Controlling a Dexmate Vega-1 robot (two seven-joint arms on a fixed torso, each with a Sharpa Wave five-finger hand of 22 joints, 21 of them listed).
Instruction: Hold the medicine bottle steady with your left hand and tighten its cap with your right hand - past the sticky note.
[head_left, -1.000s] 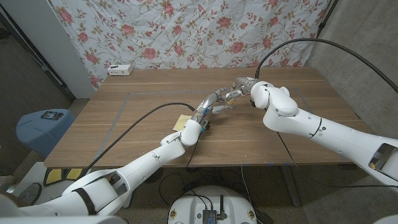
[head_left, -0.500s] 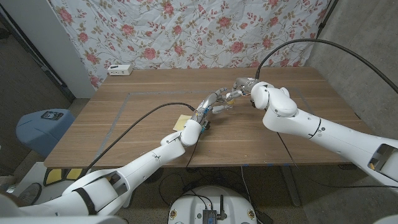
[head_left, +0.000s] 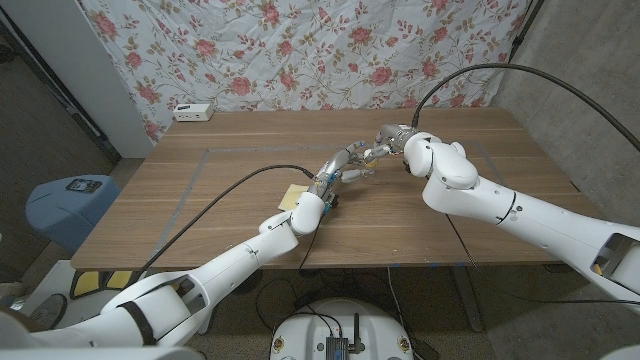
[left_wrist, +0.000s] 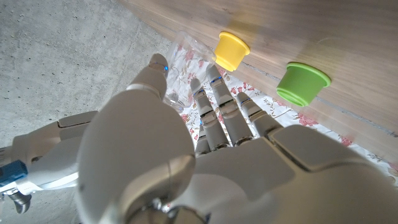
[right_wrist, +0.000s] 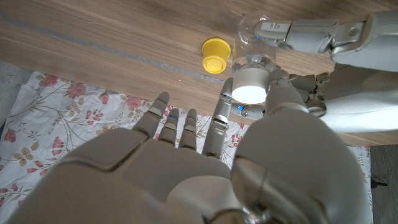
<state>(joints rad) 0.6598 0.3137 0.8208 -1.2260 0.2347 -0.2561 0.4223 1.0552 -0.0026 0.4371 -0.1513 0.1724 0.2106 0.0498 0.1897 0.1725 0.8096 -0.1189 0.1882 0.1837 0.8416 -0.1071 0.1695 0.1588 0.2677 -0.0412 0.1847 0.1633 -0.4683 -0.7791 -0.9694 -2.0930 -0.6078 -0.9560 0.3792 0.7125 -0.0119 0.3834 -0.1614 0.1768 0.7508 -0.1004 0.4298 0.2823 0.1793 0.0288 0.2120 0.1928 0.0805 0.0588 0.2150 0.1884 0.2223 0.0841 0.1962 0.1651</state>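
Both hands on the bottle

Left hand (head_left: 345, 163) grips the clear medicine bottle (right_wrist: 254, 38); right hand (head_left: 392, 140) pinches its white cap (right_wrist: 249, 86).

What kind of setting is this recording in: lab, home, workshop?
Most likely a makeshift lab or test room rather than a home: a floral cloth hangs as a backdrop over bare concrete walls, behind a plain wooden table marked with tape, with a power strip at its far edge.
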